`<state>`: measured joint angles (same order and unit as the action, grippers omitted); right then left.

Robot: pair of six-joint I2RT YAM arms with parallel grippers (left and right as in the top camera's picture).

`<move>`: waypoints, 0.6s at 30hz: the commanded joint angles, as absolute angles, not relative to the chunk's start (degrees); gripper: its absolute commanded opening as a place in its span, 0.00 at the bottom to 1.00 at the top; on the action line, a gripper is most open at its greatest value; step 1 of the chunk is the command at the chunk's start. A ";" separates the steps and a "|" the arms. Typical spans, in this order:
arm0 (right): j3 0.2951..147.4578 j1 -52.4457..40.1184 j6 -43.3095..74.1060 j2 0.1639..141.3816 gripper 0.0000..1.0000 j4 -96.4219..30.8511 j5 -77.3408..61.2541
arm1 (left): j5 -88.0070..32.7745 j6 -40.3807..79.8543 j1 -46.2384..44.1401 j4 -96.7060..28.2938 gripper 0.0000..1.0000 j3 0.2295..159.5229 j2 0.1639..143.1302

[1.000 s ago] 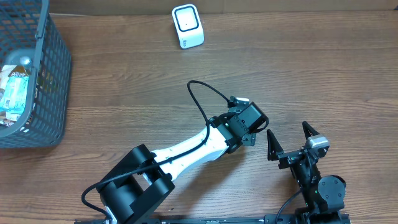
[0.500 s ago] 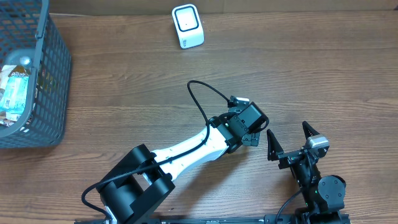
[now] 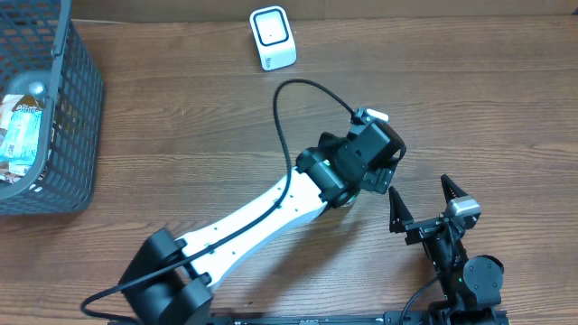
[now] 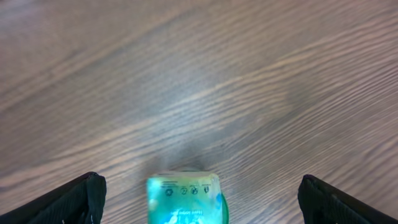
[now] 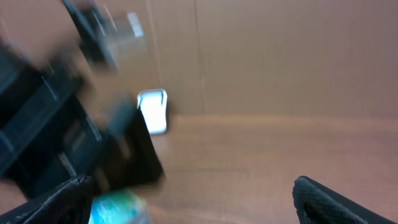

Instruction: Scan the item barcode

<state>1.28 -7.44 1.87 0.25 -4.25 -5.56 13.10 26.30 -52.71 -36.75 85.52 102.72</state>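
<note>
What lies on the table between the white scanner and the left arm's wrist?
Overhead view: only bare wooden table below the scanner, with the left arm's black cable looping across that stretch.

Brown wooden tabletop [image 3: 181,117] lies open mid-frame; grey mesh basket [image 3: 79,117] blocks left edge, small white scanner [image 3: 273,38] top centre.

Teal packet [image 4: 185,199] cut off below

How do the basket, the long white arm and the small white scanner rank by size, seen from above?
1. White arm and basket: about alike; the picture's edge cuts off the basket, so I won't rank them.
2. Scanner: clearly smallest.
</note>
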 commanded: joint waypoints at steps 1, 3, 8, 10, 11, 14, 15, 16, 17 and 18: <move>0.45 -7.38 1.43 0.16 1.00 -4.40 -5.23 | 13.50 24.47 -51.16 -39.29 1.00 87.42 100.86; 0.45 -7.38 1.43 0.16 1.00 -4.40 -5.23 | 13.19 24.64 -50.26 -41.95 1.00 87.37 101.41; 0.45 -7.38 1.43 0.16 1.00 -4.40 -5.23 | 8.51 22.37 -49.78 -45.04 1.00 87.35 103.42; 0.45 -7.38 1.43 0.16 1.00 -4.40 -5.23 | 7.88 20.82 -49.78 -45.23 1.00 87.26 104.31; 0.45 -7.38 1.43 0.16 1.00 -4.40 -5.23 | 7.92 20.73 -49.78 -45.41 0.99 87.26 104.66; 0.45 -7.38 1.43 0.16 1.00 -4.40 -5.23 | 7.81 20.80 -49.50 -45.54 0.89 87.13 106.13; 0.45 -7.38 1.43 0.16 1.00 -4.40 -5.23 | 7.53 20.80 -49.43 -45.54 0.82 87.13 106.69; 0.45 -7.38 1.43 0.16 1.00 -4.40 -5.23 | 7.01 20.80 -49.41 -45.45 0.77 87.13 107.39; 0.45 -7.38 1.43 0.16 1.00 -4.40 -5.23 | 5.76 20.78 -49.41 -45.41 0.74 87.13 108.09; 0.45 -7.38 1.43 0.16 1.00 -4.40 -5.23 | 4.21 20.75 -49.41 -45.30 0.73 87.13 108.92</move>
